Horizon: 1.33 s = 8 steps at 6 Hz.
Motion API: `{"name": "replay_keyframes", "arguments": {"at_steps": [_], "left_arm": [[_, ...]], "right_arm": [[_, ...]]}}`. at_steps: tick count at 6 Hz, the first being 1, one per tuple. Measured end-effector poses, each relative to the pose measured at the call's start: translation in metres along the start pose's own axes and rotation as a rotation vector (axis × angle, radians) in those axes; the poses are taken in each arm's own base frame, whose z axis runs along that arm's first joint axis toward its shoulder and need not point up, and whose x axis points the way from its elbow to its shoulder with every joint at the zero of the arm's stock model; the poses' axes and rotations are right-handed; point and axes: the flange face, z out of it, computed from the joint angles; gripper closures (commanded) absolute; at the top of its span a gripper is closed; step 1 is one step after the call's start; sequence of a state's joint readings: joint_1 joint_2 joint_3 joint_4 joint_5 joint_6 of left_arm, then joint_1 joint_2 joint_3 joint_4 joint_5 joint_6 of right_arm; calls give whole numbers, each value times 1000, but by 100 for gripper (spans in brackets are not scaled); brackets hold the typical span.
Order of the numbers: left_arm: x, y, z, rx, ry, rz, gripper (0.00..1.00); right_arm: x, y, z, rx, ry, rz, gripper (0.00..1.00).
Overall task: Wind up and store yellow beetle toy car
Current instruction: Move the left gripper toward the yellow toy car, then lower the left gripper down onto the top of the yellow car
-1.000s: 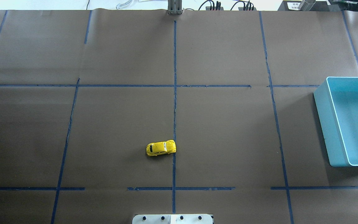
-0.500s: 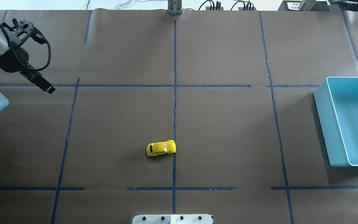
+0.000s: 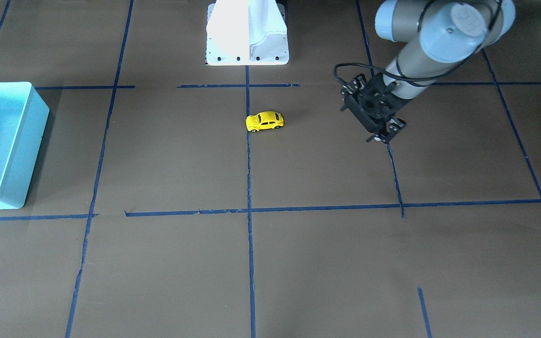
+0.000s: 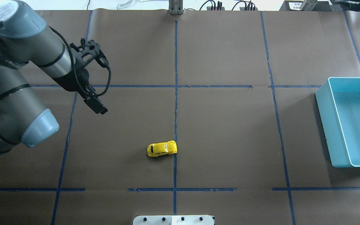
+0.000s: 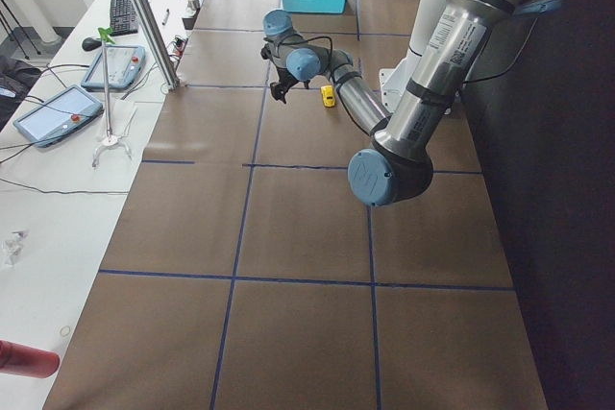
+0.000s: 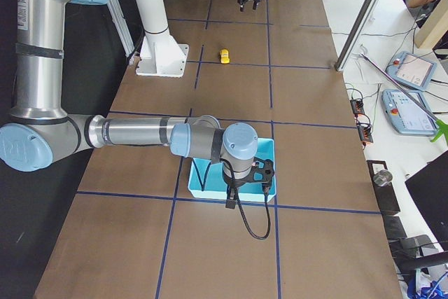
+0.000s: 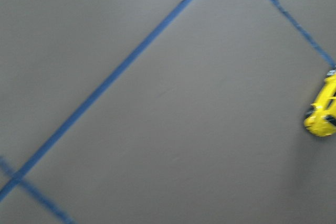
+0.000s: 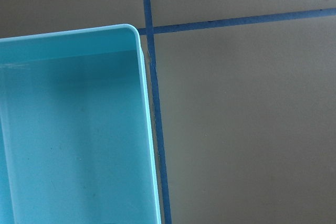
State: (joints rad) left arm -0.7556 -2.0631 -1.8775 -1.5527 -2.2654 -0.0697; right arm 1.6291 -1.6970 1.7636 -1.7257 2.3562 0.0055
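Approach: left gripper (image 4: 100, 110), jaws apparently parted, hangs well apart from yellow beetle toy car (image 4: 162, 149) beside ctr tape line (image 4: 175, 118); suggest aligning fingers across car's flanks, descending slow; right gripper (image 6: 231, 199) above light blue bin (image 4: 325, 125), open.

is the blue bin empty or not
Empty where visible: the blue bin shows a bare floor, and the yellow beetle toy car stands on the table.

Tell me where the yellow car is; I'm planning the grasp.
Overhead view: the yellow beetle toy car sits just left of the centre tape line.
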Motion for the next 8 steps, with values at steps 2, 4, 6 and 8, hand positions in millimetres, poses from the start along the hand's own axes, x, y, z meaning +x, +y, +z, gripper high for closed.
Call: {"name": "replay_keyframes", "arguments": {"at_steps": [2, 4, 6, 8], "left_arm": [[96, -43, 41, 20, 18, 161, 0], [143, -123, 46, -11, 19, 208, 0], [173, -160, 64, -103, -72, 388, 0], [181, -156, 113, -206, -191, 539, 0]], "right_arm": [[1, 1, 1, -3, -1, 2, 0], [2, 1, 2, -4, -1, 4, 0], [1, 1, 2, -3, -2, 3, 0], [0, 0, 1, -1, -6, 1, 0]]}}
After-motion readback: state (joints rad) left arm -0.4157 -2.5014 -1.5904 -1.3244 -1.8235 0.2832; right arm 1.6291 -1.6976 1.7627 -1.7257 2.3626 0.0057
